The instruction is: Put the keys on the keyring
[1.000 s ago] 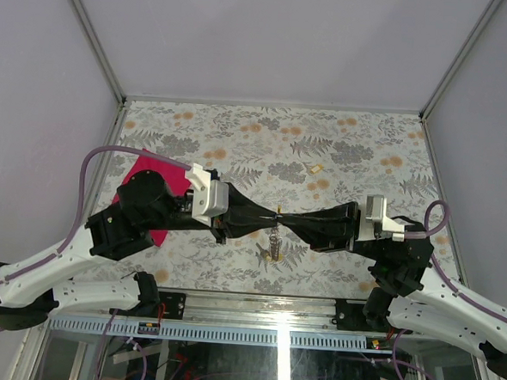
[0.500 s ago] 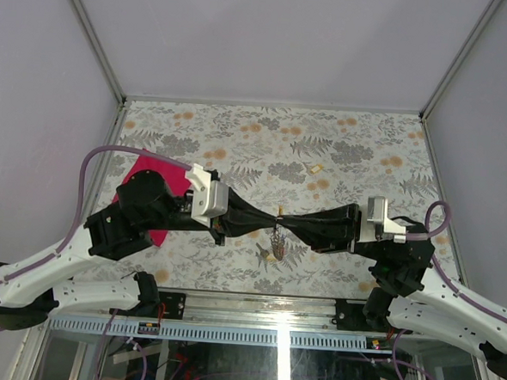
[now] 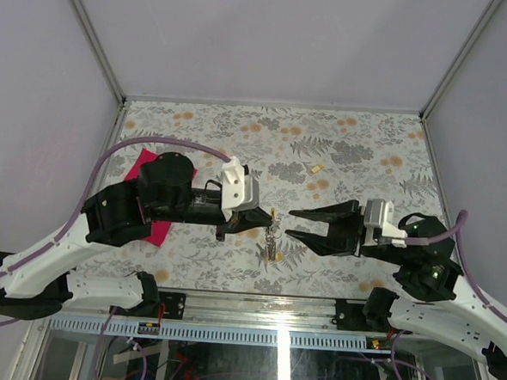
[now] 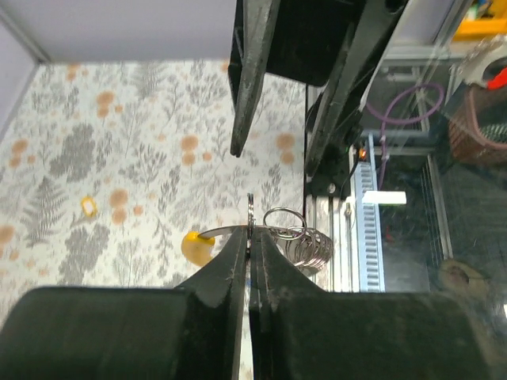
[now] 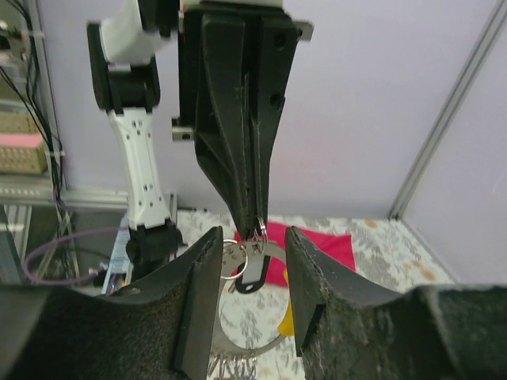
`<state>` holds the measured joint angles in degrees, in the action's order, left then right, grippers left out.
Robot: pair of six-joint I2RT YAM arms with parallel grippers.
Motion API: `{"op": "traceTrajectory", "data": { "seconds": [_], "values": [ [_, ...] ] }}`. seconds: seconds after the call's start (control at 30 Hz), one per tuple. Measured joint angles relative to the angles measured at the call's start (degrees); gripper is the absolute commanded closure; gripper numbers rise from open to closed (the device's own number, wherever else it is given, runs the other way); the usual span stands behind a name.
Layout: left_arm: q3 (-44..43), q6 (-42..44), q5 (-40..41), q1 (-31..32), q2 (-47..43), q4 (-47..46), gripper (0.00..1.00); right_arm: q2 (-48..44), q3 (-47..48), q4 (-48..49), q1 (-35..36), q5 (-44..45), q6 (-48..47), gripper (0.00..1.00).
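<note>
My left gripper [image 3: 269, 215] is shut on the thin grey keyring [image 3: 272, 228], holding it above the table. Several keys [image 3: 272, 243] dangle below it. In the left wrist view the jaws [image 4: 250, 234] pinch the keyring [image 4: 250, 207] edge-on, with a yellow-capped key [image 4: 195, 245] to the left and small coiled rings [image 4: 301, 241] to the right. My right gripper [image 3: 288, 224] is open just right of the ring, touching nothing. From the right wrist, its fingers [image 5: 253, 231] flank the keyring [image 5: 262, 349], a black-capped key [image 5: 252, 275] and a yellow cap [image 5: 287, 318].
A lone small yellow tag [image 3: 316, 168] lies on the floral table further back, also in the left wrist view [image 4: 89, 207]. A red cloth [image 3: 139, 167] lies under the left arm. The metal table frame [image 3: 255, 304] runs along the near edge.
My right gripper has opened and drawn back to the right, letting go of the ring. The left gripper has closed fully on the keyring and its wrist has shifted right.
</note>
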<state>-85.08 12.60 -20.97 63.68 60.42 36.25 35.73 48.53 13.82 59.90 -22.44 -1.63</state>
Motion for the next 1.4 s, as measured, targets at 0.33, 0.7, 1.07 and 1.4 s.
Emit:
{"op": "traceTrajectory", "data": {
  "seconds": [0.33, 0.7, 1.07, 1.4],
  "values": [
    [-10.1, 2.9, 6.4, 0.0, 9.9, 19.7, 1.0, 2.4, 0.9, -13.2, 0.0, 2.3, -4.7, 0.58],
    [-17.5, 4.7, 11.0, 0.8, 15.9, 31.7, 1.0, 4.8, -1.6, -13.1, 0.0, 1.9, -6.5, 0.6],
    [-18.3, 5.1, 11.2, 1.9, 16.3, 33.2, 1.0, 7.6, -2.6, -8.2, 0.0, 1.8, -8.0, 0.66],
    [-18.3, 5.1, 11.2, 2.3, 16.3, 33.2, 1.0, 9.3, -2.7, -6.0, 0.0, 0.4, -8.4, 0.74]
  ]
}}
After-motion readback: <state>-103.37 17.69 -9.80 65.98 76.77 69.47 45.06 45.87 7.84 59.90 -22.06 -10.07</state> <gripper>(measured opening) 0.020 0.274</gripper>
